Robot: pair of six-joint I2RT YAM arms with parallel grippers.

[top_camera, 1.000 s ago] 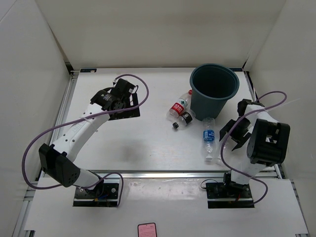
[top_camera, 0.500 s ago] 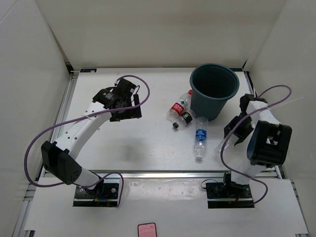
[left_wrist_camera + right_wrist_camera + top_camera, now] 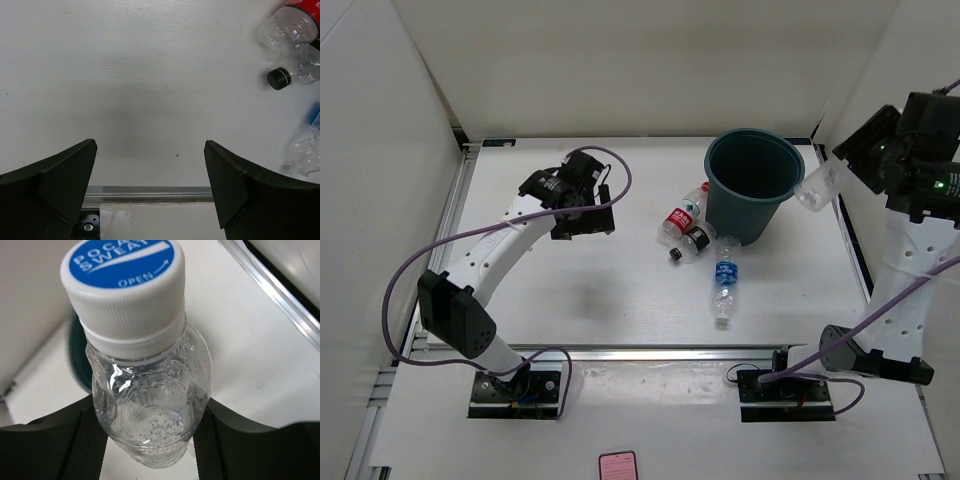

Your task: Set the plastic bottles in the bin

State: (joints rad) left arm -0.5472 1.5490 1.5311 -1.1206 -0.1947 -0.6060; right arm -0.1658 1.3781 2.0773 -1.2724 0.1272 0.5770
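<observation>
the bin (image 3: 745,218) stands open-topped. at its 3 o'clock the right gripper (image 3: 150,445) clamps a clear bottle (image 3: 815,188) beside the rim. at 7 o'clock a red-labelled bottle (image 3: 678,221), dark-capped bottle (image 3: 694,241) and blue-labelled bottle (image 3: 724,283) clutter the table (image 3: 620,290); toward 9 o'clock it lies bare.

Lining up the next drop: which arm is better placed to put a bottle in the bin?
Right. The right claw is shut on a clear white-capped bottle, raised beside the bin. The left claw is open and empty, over the table.
</observation>
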